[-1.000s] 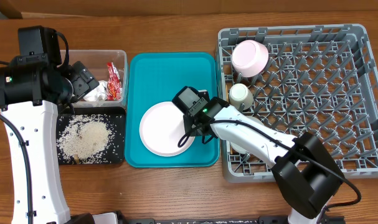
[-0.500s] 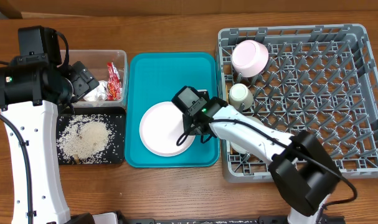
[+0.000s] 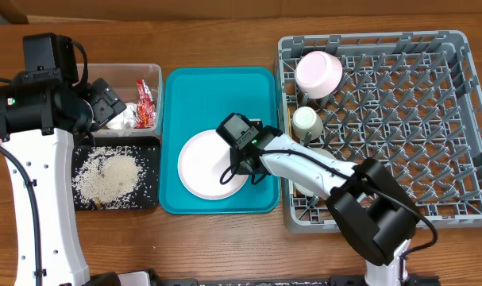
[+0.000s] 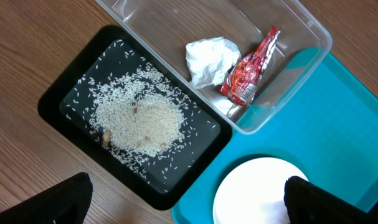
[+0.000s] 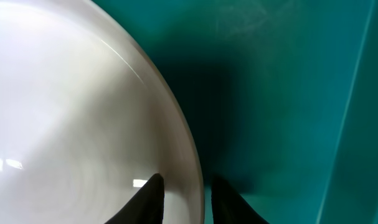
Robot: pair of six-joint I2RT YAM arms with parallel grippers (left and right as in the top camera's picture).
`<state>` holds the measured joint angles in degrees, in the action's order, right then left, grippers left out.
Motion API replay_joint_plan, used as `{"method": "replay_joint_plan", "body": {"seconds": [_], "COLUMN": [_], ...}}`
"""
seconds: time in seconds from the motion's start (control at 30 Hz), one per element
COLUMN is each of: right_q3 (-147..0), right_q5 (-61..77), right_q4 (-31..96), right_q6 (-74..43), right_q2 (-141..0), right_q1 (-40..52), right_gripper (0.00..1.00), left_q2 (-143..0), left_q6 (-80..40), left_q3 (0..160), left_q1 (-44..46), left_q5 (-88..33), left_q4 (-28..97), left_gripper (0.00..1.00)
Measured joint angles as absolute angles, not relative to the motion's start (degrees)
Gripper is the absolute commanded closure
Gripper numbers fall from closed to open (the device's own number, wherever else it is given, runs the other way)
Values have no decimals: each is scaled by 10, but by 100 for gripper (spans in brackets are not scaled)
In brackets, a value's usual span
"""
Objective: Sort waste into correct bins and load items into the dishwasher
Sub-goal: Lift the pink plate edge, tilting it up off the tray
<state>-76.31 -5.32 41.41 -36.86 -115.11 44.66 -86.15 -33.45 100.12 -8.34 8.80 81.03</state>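
The right pincer [image 5: 187, 196] sits low over the white plate [image 5: 70, 106], its dark fingertips [image 5: 152, 190] set narrow astride the plate's right rim, one over the white face and one over the teal tray [image 5: 282, 93]. Whether they actually clamp the rim cannot be told.

From overhead, the plate lies flat in the near half of the teal tray, which rests at the middle of the wooden surface [image 3: 225, 246]. The right arm reaches to it from the near right, crossing the front left corner of the grey dish rack [image 3: 399, 40].

To the tray's left, at the near side, a black tray [image 3: 149, 147] holds a spread heap of rice [image 3: 106, 175] with a few brown bits in it. Just behind it stands a clear plastic bin [image 3: 121, 71] with a red wrapper [image 3: 145, 103] and a crumpled white tissue [image 3: 128, 119] inside.

The left pincer [image 4: 189, 202] hangs above these two containers, fingers spread wide and holding nothing. Its camera looks down on the rice, the bin and the plate's edge.

In the rack, along its left side, a pale cup [image 3: 306, 121] stands just behind the right arm. A pink bowl [image 3: 318, 73] sits farther back, near the rack's far left corner.
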Motion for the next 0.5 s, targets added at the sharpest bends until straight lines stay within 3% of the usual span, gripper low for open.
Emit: {"method": "replay_joint_plan", "body": {"seconds": [0.13,0.5], "right_q3": [-763,-763], "right_q5": [-50,-47], "right_q4": [413,412], "right_q6": [-372,-375], "right_q2": [-1151,-1151], "right_q1": [447,447], "right_gripper": [78,77], "left_q2": [-862,-861], "left_q6": [-335,-335], "left_q3": [1001,1001], "left_q1": [-83,-83], "left_q5": [88,88], "left_q4": [810,810], "left_gripper": [0,0]}}
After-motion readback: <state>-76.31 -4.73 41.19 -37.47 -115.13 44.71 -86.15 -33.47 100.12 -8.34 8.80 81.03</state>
